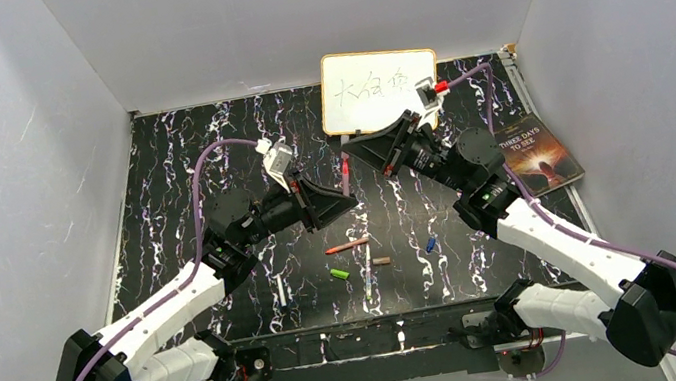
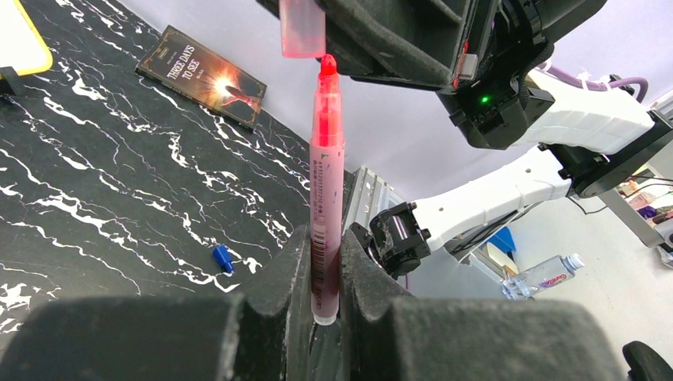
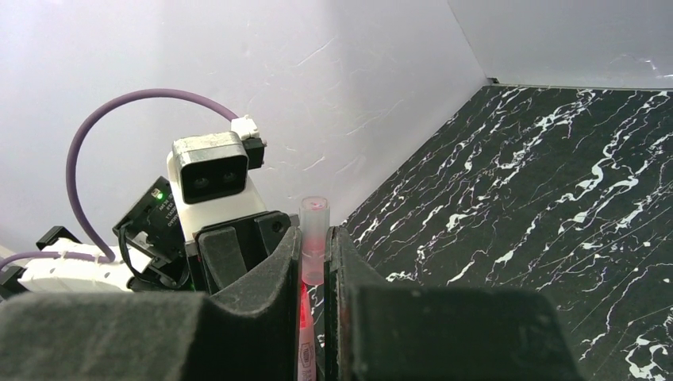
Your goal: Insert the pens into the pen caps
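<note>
Black marbled table (image 1: 210,169) fills the floor of the grey-walled cell. At 12 o'clock on it lies a whiteboard (image 1: 377,88) with handwriting, and at 2 o'clock a dark book (image 1: 536,156).

Above the table's middle the two arms meet. The left gripper (image 2: 324,254) is clamped tight on the lower barrel of a pink-red pen (image 2: 326,159), which stands upright with its red tip uppermost. The right gripper (image 3: 315,246), reaching in from 4 o'clock, is pinched on a translucent pink cap (image 3: 313,230). In the left wrist view the pen's tip sits just under the cap's mouth; whether they touch I cannot tell.

Loose on the table toward 6 o'clock lie an orange-red pen (image 1: 347,246), a white pen (image 1: 280,290) at 7 o'clock of it, and a pale pen (image 1: 368,277) just below it. Smallest are the caps: a green cap (image 1: 339,273) beside the pale pen, a brown cap (image 1: 382,261) at that pen's 3 o'clock, and a blue cap (image 1: 431,244) further right.
</note>
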`<state>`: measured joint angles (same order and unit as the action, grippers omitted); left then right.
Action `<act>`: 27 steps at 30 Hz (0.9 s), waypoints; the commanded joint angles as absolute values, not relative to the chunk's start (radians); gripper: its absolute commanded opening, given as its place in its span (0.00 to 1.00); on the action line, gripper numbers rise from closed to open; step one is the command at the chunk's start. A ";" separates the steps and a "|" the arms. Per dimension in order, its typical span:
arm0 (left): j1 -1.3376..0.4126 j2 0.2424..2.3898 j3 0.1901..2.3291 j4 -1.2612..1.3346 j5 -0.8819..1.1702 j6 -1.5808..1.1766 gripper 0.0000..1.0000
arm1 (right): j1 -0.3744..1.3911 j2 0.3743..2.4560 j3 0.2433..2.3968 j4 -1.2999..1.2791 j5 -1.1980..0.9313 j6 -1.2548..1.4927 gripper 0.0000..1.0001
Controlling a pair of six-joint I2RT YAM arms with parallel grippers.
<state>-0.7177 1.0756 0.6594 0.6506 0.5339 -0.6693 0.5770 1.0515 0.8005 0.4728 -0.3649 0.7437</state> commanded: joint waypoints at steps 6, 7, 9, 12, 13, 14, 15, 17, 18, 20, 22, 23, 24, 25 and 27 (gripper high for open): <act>-0.722 1.064 0.702 0.671 0.533 -0.661 0.00 | 0.565 1.021 0.860 0.520 -0.384 0.733 0.00; -0.722 1.066 0.705 0.669 0.534 -0.661 0.00 | 0.565 1.021 0.860 0.516 -0.389 0.730 0.00; -0.722 1.069 0.708 0.671 0.535 -0.662 0.00 | 0.566 1.023 0.859 0.516 -0.399 0.730 0.00; -0.722 1.072 0.714 0.671 0.535 -0.663 0.00 | 0.565 1.029 0.848 0.538 -0.422 0.745 0.00; -0.722 1.072 0.719 0.667 0.535 -0.661 0.00 | 0.566 1.031 0.841 0.550 -0.431 0.750 0.00; -0.722 1.073 0.723 0.660 0.534 -0.658 0.00 | 0.566 1.032 0.835 0.557 -0.437 0.756 0.00; -0.721 1.072 0.726 0.654 0.532 -0.654 0.00 | 0.566 1.032 0.833 0.561 -0.439 0.759 0.00; -0.722 1.073 0.729 0.646 0.529 -0.650 0.00 | 0.566 1.033 0.829 0.567 -0.447 0.762 0.00; -0.723 1.073 0.730 0.640 0.526 -0.646 0.00 | 0.566 1.033 0.827 0.567 -0.453 0.762 0.00; -0.722 1.072 0.730 0.636 0.516 -0.642 0.00 | 0.566 1.034 0.828 0.564 -0.462 0.756 0.00; -0.722 1.072 0.733 0.638 0.506 -0.641 0.00 | 0.566 1.032 0.828 0.556 -0.469 0.743 0.00; -0.722 1.072 0.737 0.637 0.502 -0.642 0.00 | 0.566 1.034 0.827 0.548 -0.473 0.738 0.00; -0.722 1.072 0.742 0.634 0.495 -0.642 0.00 | 0.565 1.035 0.823 0.543 -0.476 0.734 0.00; -0.722 1.076 0.749 0.630 0.489 -0.638 0.00 | 0.565 1.035 0.818 0.542 -0.479 0.730 0.00; -0.722 1.080 0.769 0.620 0.477 -0.630 0.00 | 0.565 1.037 0.807 0.541 -0.492 0.718 0.00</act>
